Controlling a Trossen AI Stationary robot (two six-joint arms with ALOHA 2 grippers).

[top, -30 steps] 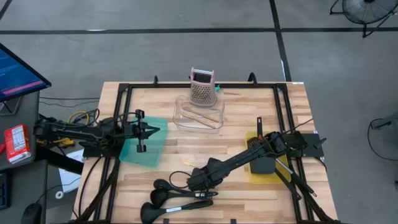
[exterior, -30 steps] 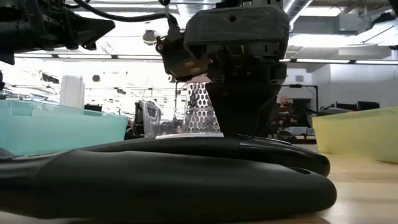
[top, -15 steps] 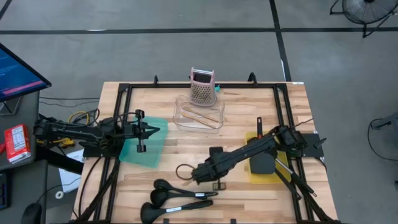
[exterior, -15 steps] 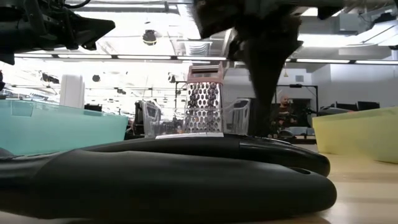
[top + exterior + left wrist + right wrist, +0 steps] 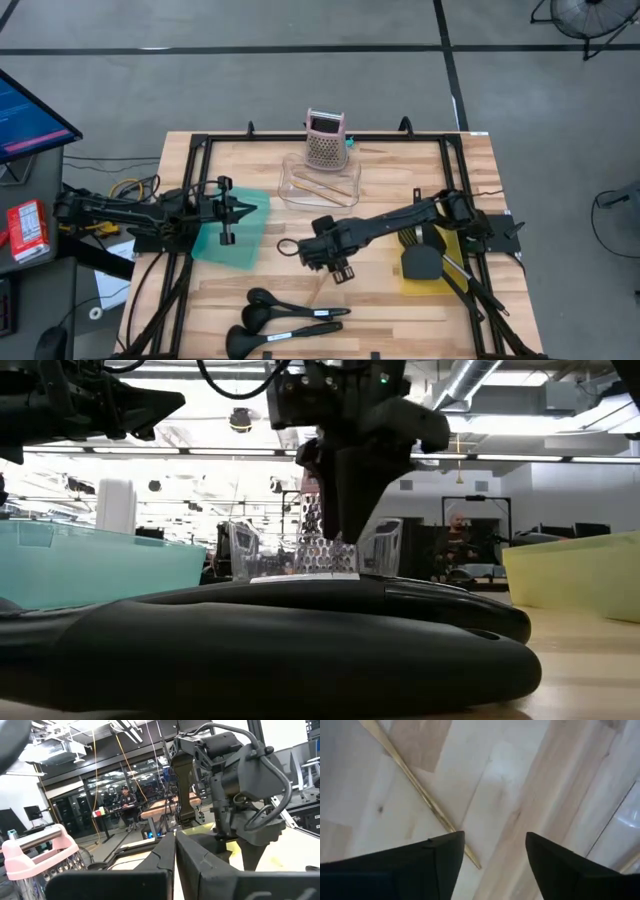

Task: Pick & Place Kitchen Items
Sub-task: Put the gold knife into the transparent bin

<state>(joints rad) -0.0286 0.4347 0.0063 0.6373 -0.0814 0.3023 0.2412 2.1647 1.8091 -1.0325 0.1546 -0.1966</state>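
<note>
Three long-handled black utensils (image 5: 285, 318) lie flat near the table's front edge; they fill the low view's foreground (image 5: 300, 640). A thin golden stick (image 5: 415, 790) lies flat on the wood just under my right gripper (image 5: 337, 262), also showing in the high view (image 5: 317, 290). That gripper (image 5: 495, 852) hangs open above the table's middle, fingers pointing down, nothing between them. A black turner (image 5: 420, 262) lies in the yellow bin (image 5: 408, 285). More pale sticks (image 5: 322, 187) lie in the clear container (image 5: 292, 190). My left gripper (image 5: 248, 210) waits shut above the teal bin (image 5: 215, 245).
The pink box grater (image 5: 327, 140) stands upright at the far edge behind the clear container. A black metal frame (image 5: 190, 180) runs around the tabletop. Bare wood lies between the teal bin and my right gripper.
My right gripper has risen and gone from beside the black utensils toward the table's far edge, rolling about its own axis on the way. Its fingers, closed to a point half a second ago in the low view, now stand apart. The left arm kept still.
</note>
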